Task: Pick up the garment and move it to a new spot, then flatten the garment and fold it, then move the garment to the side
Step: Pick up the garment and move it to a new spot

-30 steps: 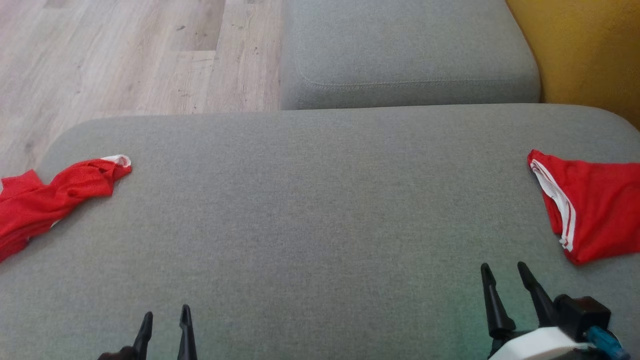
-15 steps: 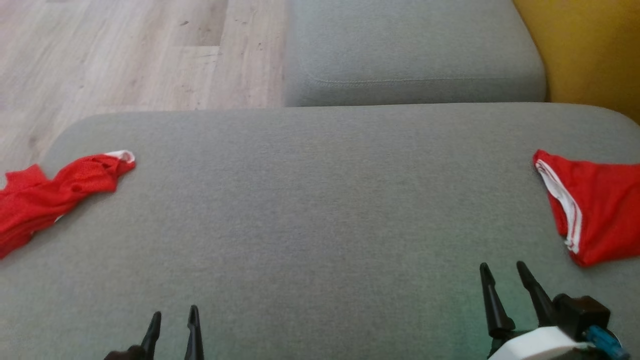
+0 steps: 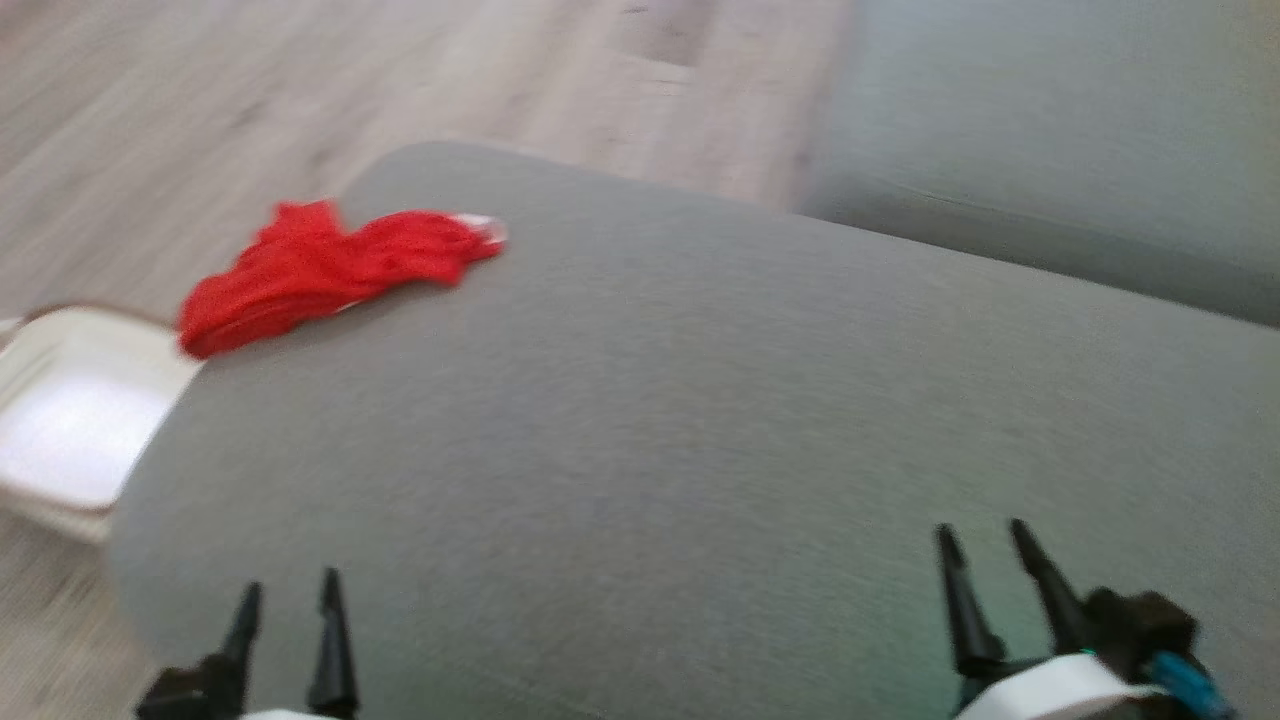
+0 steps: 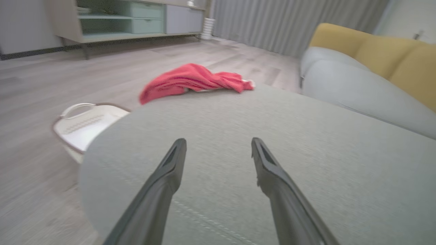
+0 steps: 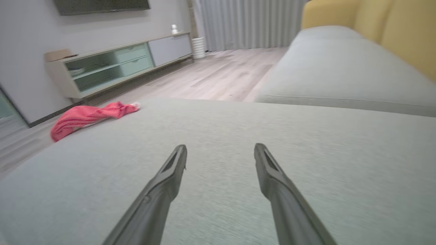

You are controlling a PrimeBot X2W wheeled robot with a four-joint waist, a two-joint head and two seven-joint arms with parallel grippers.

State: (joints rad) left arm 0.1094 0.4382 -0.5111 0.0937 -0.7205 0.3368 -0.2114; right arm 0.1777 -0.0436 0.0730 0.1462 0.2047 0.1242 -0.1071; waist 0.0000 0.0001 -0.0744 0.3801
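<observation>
- The wooden floor (image 3: pixel 300 90) ran behind and to the left of the seat.
- A wide grey cushion (image 3: pixel 700 420) took up most of the head view, bare across its middle.
- A white basket (image 3: pixel 60 430) stood on the floor just beside the cushion's left edge, below the corner where the cloth lay.
- The red garment (image 3: pixel 320 270) lay bunched in a long, rumpled heap at the far left corner of the cushion. Its outer end sat right at the rounded edge above the basket, well apart from both grippers.
- It looked thin, light and limp, probably a mesh sports fabric. It would likely sag and trail when lifted, and could slide off the edge if dragged outward.
- The best hold seemed to be the raised fold along the top of the heap, or the end with the white trim (image 3: pixel 485 225) that pointed inward over the cushion.
- The left gripper (image 3: pixel 289 583) hung low over the near left of the cushion, its fingers spread wide and nothing between them.
- The right gripper (image 3: pixel 981 530) hung at the near right, equally wide apart and empty.
</observation>
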